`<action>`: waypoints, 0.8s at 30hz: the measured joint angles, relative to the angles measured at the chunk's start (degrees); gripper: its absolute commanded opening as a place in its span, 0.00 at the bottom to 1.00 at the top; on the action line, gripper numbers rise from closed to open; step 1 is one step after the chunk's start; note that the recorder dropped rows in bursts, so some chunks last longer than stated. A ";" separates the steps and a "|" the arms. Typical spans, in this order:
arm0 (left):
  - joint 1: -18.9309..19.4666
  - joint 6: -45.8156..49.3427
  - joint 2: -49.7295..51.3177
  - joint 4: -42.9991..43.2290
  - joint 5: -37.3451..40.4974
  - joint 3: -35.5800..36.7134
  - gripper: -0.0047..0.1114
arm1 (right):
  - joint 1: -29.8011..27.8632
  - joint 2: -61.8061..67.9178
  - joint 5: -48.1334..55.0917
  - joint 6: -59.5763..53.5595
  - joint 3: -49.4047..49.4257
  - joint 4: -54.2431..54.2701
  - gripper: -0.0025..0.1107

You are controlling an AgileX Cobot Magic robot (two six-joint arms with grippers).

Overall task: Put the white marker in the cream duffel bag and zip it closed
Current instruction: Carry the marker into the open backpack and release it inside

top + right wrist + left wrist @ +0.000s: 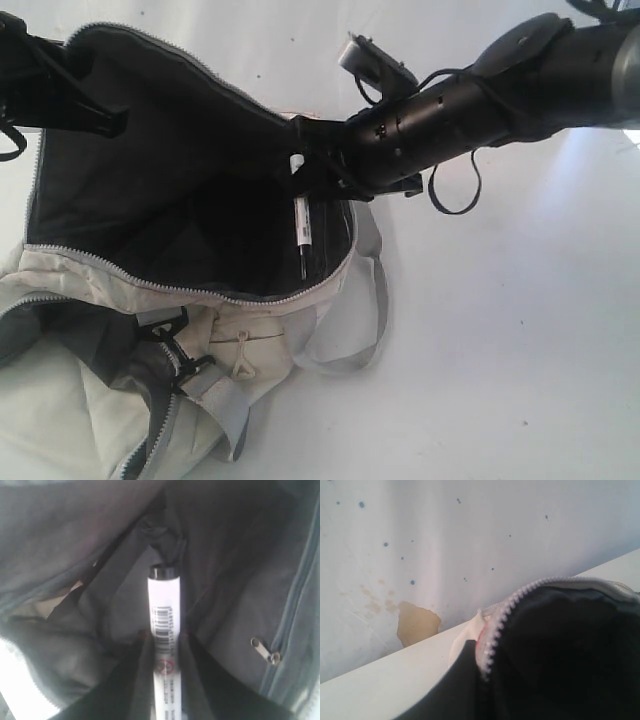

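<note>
The cream duffel bag (120, 290) lies wide open on the white table, its dark lining (170, 190) showing. My left gripper (88, 112) is shut on the bag's far rim and holds it up; in the left wrist view a black finger (465, 675) presses against the zipper edge (495, 630). My right gripper (318, 168) reaches into the bag's mouth, shut on the white marker (302, 228), which hangs below the fingers over the lining. In the right wrist view the marker (164, 612) stands between both fingers (137, 680), its black end toward the bag's inside.
Grey webbing straps (375, 300) and a black buckle (185, 365) trail off the bag's near side. A zipper pull (265, 651) sits on the lining beside the marker. A wall with a peeled paint patch (417, 622) rises behind the table.
</note>
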 measured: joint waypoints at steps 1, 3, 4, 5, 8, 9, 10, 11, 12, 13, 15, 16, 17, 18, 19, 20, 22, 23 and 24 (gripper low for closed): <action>0.00 0.00 0.00 0.00 0.00 0.00 0.04 | 0.36 0.74 -0.81 -0.13 0.00 0.64 0.02; 0.00 0.00 0.00 0.00 0.00 0.00 0.04 | 1.20 2.10 -3.28 -1.09 0.00 2.30 0.02; 0.00 0.00 0.00 0.00 0.00 0.00 0.04 | 1.55 2.58 -4.36 -1.79 0.00 3.00 0.02; 0.00 0.00 0.00 0.00 0.00 0.00 0.04 | 1.96 2.98 -5.80 -2.91 0.00 3.98 0.02; 0.00 0.00 0.00 0.00 0.00 0.00 0.04 | 2.70 3.85 -9.78 -7.11 0.00 8.32 0.02; 0.00 0.00 0.00 0.00 0.00 0.00 0.04 | 2.70 3.94 -10.58 -8.78 0.00 9.86 0.02; 0.00 0.00 0.00 0.00 0.00 0.00 0.04 | 2.70 3.94 -11.01 -10.13 0.00 11.00 0.04; 0.00 0.00 0.00 0.00 0.00 0.00 0.04 | 2.70 3.94 -11.32 -11.23 0.00 11.72 0.05; 0.00 0.00 0.00 0.00 0.00 0.00 0.04 | 2.70 3.94 -11.61 -11.87 0.00 12.01 0.11; 0.00 0.00 0.00 0.00 0.00 0.00 0.04 | 2.70 3.94 -11.83 -12.69 0.00 12.44 0.16; 0.00 0.00 0.00 0.00 0.00 0.00 0.04 | 2.70 3.94 -11.83 -13.03 0.00 12.68 0.27; 0.00 0.00 0.00 0.00 0.00 0.00 0.04 | 2.70 3.94 -11.83 -13.14 0.00 12.94 0.32; 0.00 0.00 0.00 0.00 0.00 0.00 0.04 | 2.70 3.94 -11.83 -13.24 0.00 12.97 0.36; 0.00 0.00 0.00 0.00 0.00 0.00 0.04 | 2.70 3.94 -11.93 -13.24 0.00 12.97 0.43; 0.00 0.00 0.00 0.00 0.00 0.00 0.04 | 2.70 3.94 -11.93 -13.24 0.00 13.01 0.46; 0.00 0.00 0.00 0.00 0.00 0.00 0.04 | 2.70 3.94 -11.93 -13.24 0.00 13.01 0.50; 0.00 0.00 0.00 0.00 0.00 0.00 0.04 | 2.70 3.94 -11.93 -13.24 0.00 13.01 0.54; 0.00 0.00 0.00 0.00 0.00 0.00 0.04 | 2.70 3.94 -11.93 -13.24 0.00 13.01 0.55; 0.00 0.00 0.00 0.00 0.00 0.00 0.04 | 2.70 3.94 -11.93 -13.24 0.00 13.01 0.55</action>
